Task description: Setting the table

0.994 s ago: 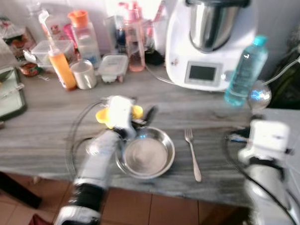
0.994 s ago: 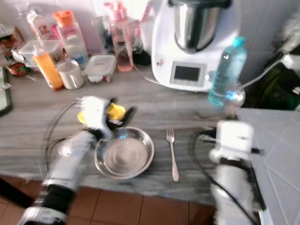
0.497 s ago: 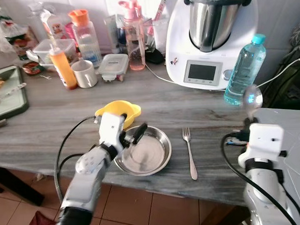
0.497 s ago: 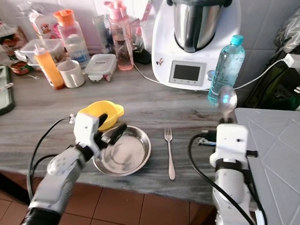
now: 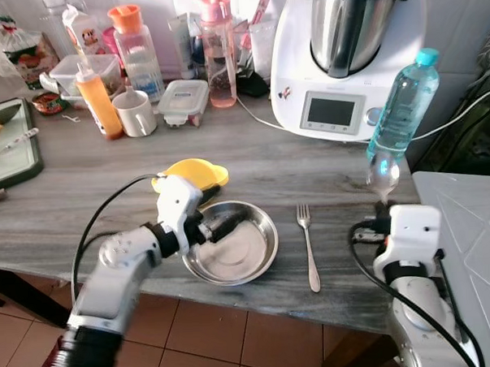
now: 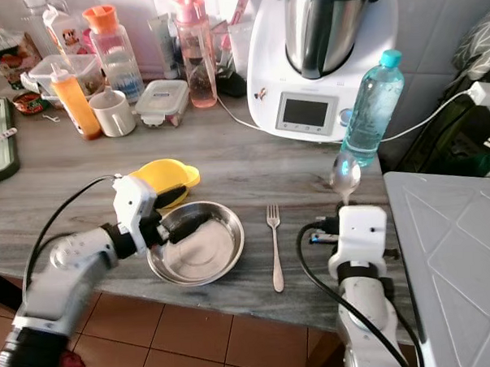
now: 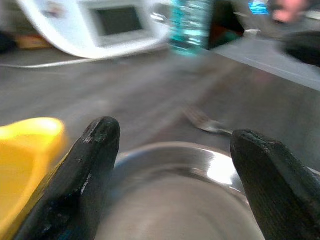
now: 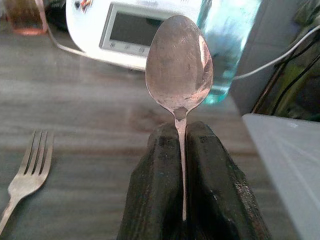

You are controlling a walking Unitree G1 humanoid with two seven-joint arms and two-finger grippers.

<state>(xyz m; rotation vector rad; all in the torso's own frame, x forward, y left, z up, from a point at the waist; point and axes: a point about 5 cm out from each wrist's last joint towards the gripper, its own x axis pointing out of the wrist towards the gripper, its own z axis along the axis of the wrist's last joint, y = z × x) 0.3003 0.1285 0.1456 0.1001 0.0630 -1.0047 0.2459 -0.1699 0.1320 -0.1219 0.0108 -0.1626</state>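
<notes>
A steel bowl (image 5: 236,257) sits near the counter's front edge, with a yellow bowl (image 5: 189,170) touching its far left side. A fork (image 5: 308,247) lies to the right of the steel bowl. My left gripper (image 7: 175,134) is open, its fingers (image 5: 221,226) spread over the steel bowl's left rim. My right gripper (image 8: 182,137) is shut on a metal spoon (image 8: 179,62) and holds it upright. The spoon (image 5: 383,177) hovers above the counter right of the fork, in front of the water bottle.
A white kitchen machine (image 5: 349,57) and a blue water bottle (image 5: 402,103) stand at the back right. Bottles, a mug (image 5: 135,113) and food boxes crowd the back left. A grey appliance top (image 5: 475,230) lies at the right, a tray (image 5: 12,153) at the far left.
My left gripper has dropped lower onto the steel bowl's left rim. My right gripper has carried the spoon down and to the left, toward the counter beside the fork.
</notes>
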